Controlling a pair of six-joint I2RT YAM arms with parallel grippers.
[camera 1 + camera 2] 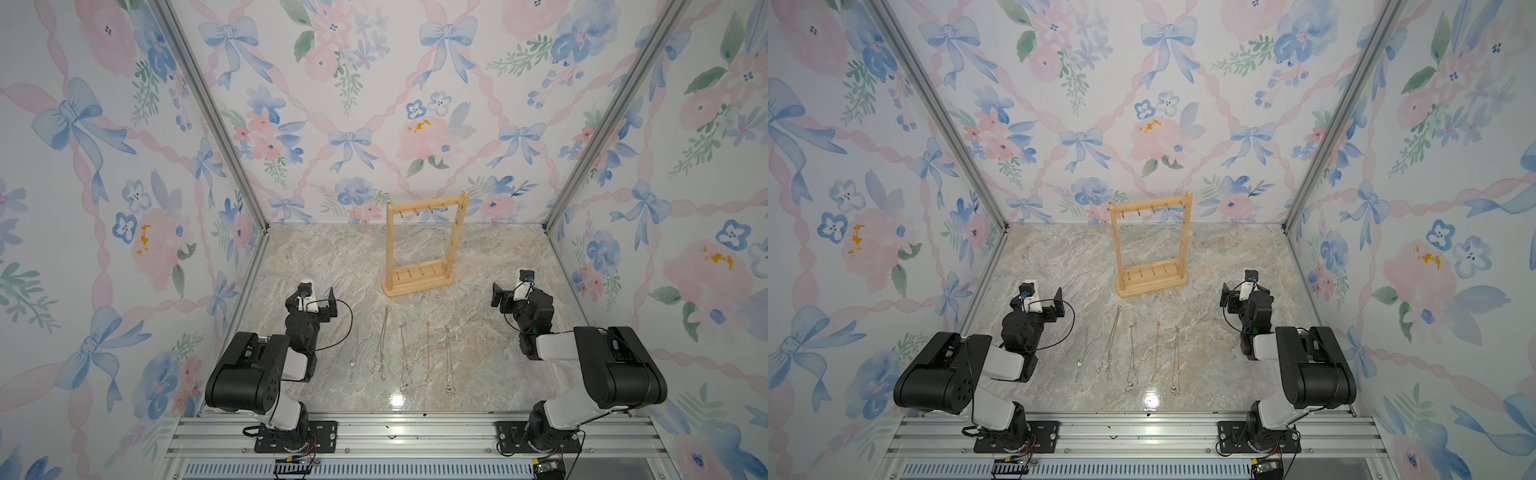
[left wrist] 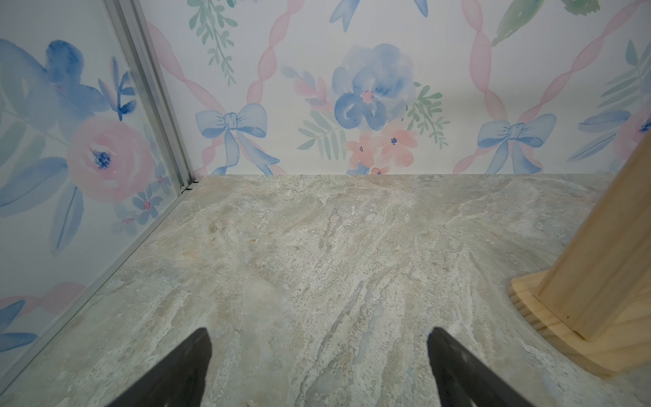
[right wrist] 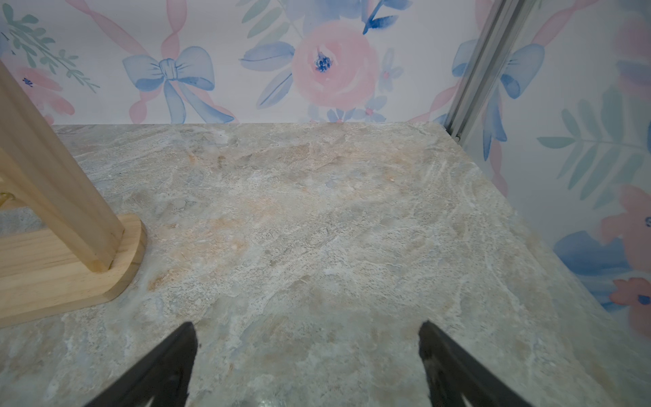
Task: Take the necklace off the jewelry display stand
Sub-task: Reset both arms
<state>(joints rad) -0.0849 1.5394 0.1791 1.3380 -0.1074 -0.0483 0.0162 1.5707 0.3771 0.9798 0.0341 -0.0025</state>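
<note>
With the hooks (image 1: 430, 209) on the jewelry display stand (image 1: 415, 286) all bare at the far middle and five necklaces (image 1: 403, 353) lying in a near row on the table (image 1: 332, 257), the job is still to be done, so the sound move is to bring the left gripper (image 2: 318, 334) and right gripper (image 3: 306, 329) — both spread wide and empty — toward the necklaces.
</note>
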